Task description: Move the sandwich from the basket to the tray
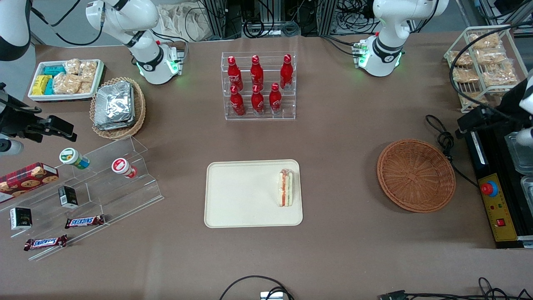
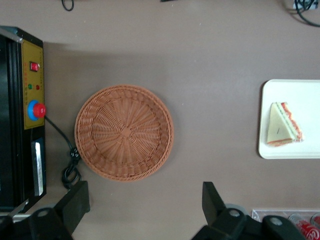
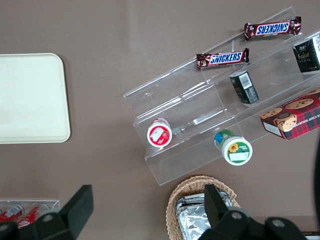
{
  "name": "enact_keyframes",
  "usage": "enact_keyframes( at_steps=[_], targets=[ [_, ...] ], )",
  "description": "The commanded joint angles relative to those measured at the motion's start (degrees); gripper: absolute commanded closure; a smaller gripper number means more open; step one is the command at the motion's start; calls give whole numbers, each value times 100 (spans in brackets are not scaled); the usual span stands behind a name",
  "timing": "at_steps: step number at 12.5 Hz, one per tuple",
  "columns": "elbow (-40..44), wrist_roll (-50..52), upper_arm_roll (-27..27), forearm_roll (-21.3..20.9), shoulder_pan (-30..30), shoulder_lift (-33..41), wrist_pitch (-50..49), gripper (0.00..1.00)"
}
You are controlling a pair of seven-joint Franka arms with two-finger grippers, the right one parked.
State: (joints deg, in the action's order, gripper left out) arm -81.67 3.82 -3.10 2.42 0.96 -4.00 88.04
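Observation:
The sandwich (image 1: 285, 188), a wrapped white wedge with red and green filling, stands on its edge on the cream tray (image 1: 241, 196), near the tray's edge closest to the basket. It also shows in the left wrist view (image 2: 284, 125) on the tray (image 2: 306, 95). The reddish-brown wicker basket (image 1: 415, 175) is empty and also shows in the left wrist view (image 2: 124, 132). My left gripper (image 1: 469, 121) hangs raised above the table near the basket's rim, toward the working arm's end. Its fingers stand wide apart with nothing between them (image 2: 144, 194).
A black control box with a red stop button (image 1: 493, 200) and a black cable (image 1: 443, 139) lie beside the basket. A clear rack of red bottles (image 1: 258, 85) stands farther from the camera than the tray. A wire rack of snack packets (image 1: 483, 62) stands at the working arm's end.

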Motion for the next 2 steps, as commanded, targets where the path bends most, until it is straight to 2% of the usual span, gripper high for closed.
enact_keyframes(
  at_steps=[1,2],
  targets=[
    [-761,-92,-120,-58,98,548,116,0],
    [-772,-83,-120,-40,98,558,99,0]
  ],
)
